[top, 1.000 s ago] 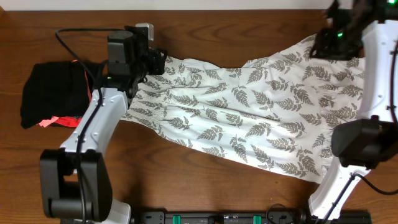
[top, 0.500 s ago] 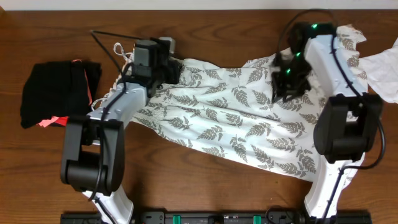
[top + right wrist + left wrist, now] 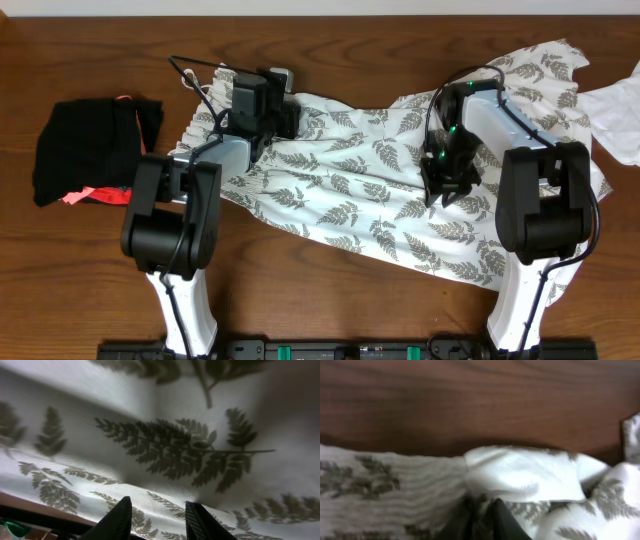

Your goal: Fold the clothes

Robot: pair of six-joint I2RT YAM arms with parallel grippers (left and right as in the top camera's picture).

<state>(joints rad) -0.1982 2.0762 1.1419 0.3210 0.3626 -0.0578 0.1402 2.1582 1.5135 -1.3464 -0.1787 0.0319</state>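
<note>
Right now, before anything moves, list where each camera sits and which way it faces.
Overhead: fixed above, looking straight down on the table, the fern-print dress, left tool and right tool.
Left wrist: low on the left tool, facing the dress's bunched edge and bare wood beyond; its fingertips show at the bottom.
Right wrist: close over the fern print, looking down; its fingers stand apart at the bottom.
Shared: all three views show the dress.
</note>
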